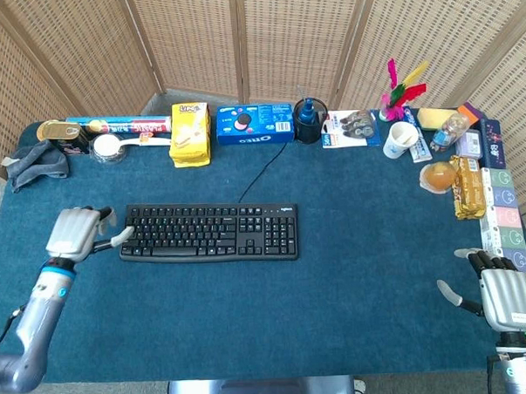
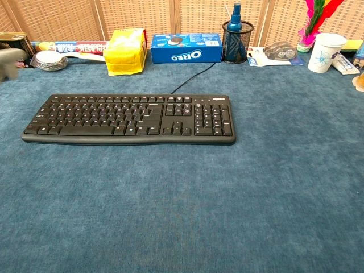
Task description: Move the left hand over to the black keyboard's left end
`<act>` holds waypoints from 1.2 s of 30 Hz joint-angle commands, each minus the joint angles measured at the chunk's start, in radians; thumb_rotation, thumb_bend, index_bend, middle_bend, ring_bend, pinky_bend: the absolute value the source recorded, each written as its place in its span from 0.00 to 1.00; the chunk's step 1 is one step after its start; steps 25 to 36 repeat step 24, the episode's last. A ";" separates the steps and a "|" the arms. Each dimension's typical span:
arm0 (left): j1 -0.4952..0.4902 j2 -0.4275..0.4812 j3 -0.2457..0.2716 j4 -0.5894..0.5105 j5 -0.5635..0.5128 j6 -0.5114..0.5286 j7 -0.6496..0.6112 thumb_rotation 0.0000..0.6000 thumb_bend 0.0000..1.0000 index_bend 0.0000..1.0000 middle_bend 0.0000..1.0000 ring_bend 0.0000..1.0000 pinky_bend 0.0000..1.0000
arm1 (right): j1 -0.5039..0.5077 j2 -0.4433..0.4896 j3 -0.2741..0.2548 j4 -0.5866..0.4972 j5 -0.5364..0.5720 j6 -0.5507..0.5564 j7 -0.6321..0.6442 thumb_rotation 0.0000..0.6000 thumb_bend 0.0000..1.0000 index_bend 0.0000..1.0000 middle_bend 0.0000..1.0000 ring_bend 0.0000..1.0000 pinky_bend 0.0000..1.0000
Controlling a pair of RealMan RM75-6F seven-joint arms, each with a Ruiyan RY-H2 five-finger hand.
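The black keyboard (image 1: 209,232) lies flat in the middle-left of the blue table, its cable running toward the back; in the chest view the black keyboard (image 2: 129,118) spans the left half. My left hand (image 1: 77,231) hovers just off the keyboard's left end, fingers spread, holding nothing, its thumb reaching toward the keyboard's corner. Only a blurred grey bit of the left hand (image 2: 8,58) shows at the chest view's left edge. My right hand (image 1: 498,290) hovers open at the table's near right corner, far from the keyboard.
Along the back edge stand a yellow snack pack (image 1: 190,133), an Oreo box (image 1: 255,124), a black pen holder (image 1: 310,121), a paper cup (image 1: 401,139) and a tin (image 1: 61,134). A grey cloth (image 1: 34,163) lies back left. Boxes (image 1: 497,204) line the right edge.
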 commanded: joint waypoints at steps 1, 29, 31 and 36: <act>0.107 0.080 0.048 -0.107 0.061 0.131 -0.031 0.00 0.13 0.49 0.60 0.50 0.53 | 0.004 -0.002 0.003 0.000 -0.002 -0.002 -0.001 0.00 0.27 0.31 0.34 0.35 0.33; 0.418 0.124 0.169 -0.229 0.303 0.493 -0.062 0.00 0.13 0.49 0.59 0.49 0.50 | 0.027 -0.039 0.009 0.028 -0.020 -0.004 0.007 0.00 0.27 0.31 0.34 0.35 0.33; 0.418 0.124 0.169 -0.229 0.303 0.493 -0.062 0.00 0.13 0.49 0.59 0.49 0.50 | 0.027 -0.039 0.009 0.028 -0.020 -0.004 0.007 0.00 0.27 0.31 0.34 0.35 0.33; 0.418 0.124 0.169 -0.229 0.303 0.493 -0.062 0.00 0.13 0.49 0.59 0.49 0.50 | 0.027 -0.039 0.009 0.028 -0.020 -0.004 0.007 0.00 0.27 0.31 0.34 0.35 0.33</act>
